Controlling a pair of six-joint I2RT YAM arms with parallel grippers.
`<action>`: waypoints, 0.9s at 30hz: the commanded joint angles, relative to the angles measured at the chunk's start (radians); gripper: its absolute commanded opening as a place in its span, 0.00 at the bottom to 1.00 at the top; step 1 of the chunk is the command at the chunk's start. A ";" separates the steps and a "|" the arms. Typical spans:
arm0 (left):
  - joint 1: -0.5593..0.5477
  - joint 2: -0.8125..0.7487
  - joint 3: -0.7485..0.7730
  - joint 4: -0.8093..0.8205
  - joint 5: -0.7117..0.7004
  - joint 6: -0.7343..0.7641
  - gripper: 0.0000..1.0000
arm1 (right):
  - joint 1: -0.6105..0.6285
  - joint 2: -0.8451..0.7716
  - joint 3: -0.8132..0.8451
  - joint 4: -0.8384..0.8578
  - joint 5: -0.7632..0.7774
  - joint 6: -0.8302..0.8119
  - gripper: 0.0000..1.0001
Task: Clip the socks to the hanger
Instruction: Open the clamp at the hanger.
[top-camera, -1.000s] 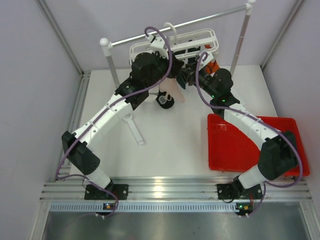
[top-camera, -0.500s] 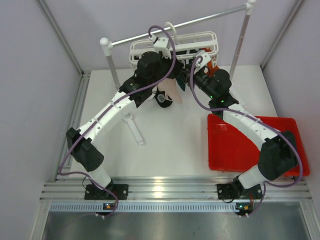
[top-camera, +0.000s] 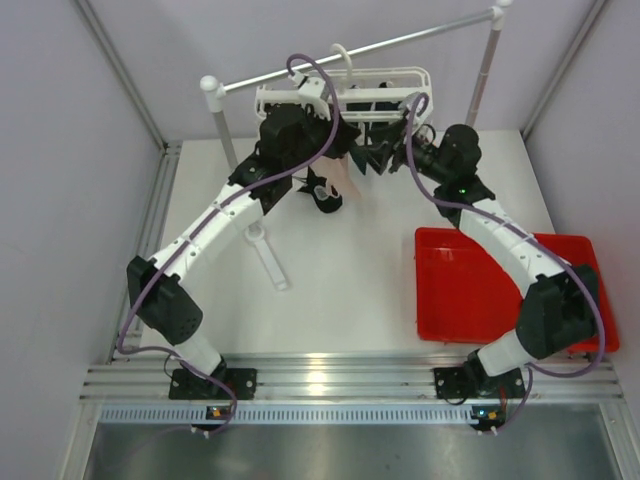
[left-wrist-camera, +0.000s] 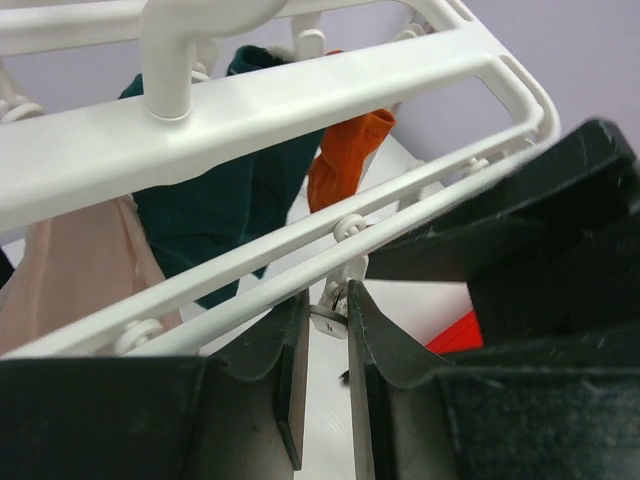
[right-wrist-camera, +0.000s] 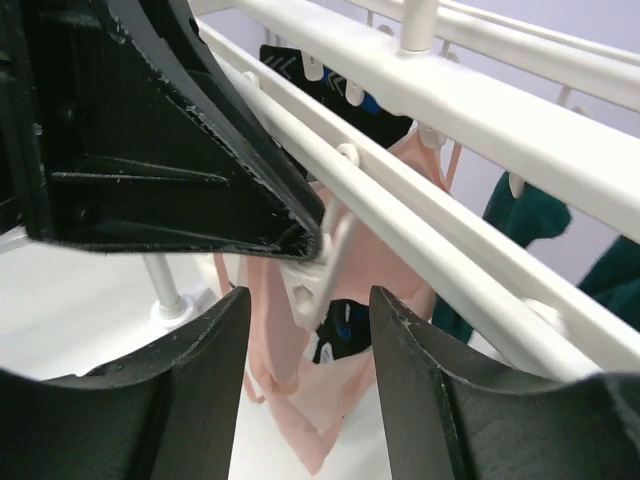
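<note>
The white hanger (top-camera: 400, 78) hangs from the grey rail, with my two grippers meeting under its near rail. My left gripper (left-wrist-camera: 327, 330) is shut on a small white clip (left-wrist-camera: 331, 316) of the hanger (left-wrist-camera: 300, 90). Behind it hang a dark teal sock (left-wrist-camera: 230, 195), an orange sock (left-wrist-camera: 345, 165) and a pale pink sock (left-wrist-camera: 80, 270). My right gripper (right-wrist-camera: 305, 340) is open, its fingers either side of a white clip (right-wrist-camera: 308, 287), apart from it. The pale pink sock (right-wrist-camera: 345, 390) and a black sock (right-wrist-camera: 340, 330) hang behind that clip. The top view shows the pink sock (top-camera: 342, 180) and black sock (top-camera: 325, 200).
The grey metal rail (top-camera: 400, 42) spans two white-capped posts (top-camera: 215, 95) at the back. A red tray (top-camera: 500, 290) lies at the right under my right arm. A white stick-shaped piece (top-camera: 268, 255) lies on the table at the left.
My right wrist has swung right and back, with its fingers still under the hanger. My left wrist shifted slightly left. The hanger moved a little with them; the orange sock is now hidden from above.
</note>
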 joint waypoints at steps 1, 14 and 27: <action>0.050 -0.039 -0.030 0.109 0.211 -0.003 0.00 | -0.083 0.014 0.098 0.002 -0.282 0.126 0.51; 0.114 0.006 -0.033 0.235 0.469 -0.111 0.00 | -0.110 0.112 0.159 0.112 -0.443 0.272 0.51; 0.131 0.047 -0.007 0.235 0.562 -0.154 0.00 | -0.100 0.146 0.180 0.209 -0.447 0.336 0.26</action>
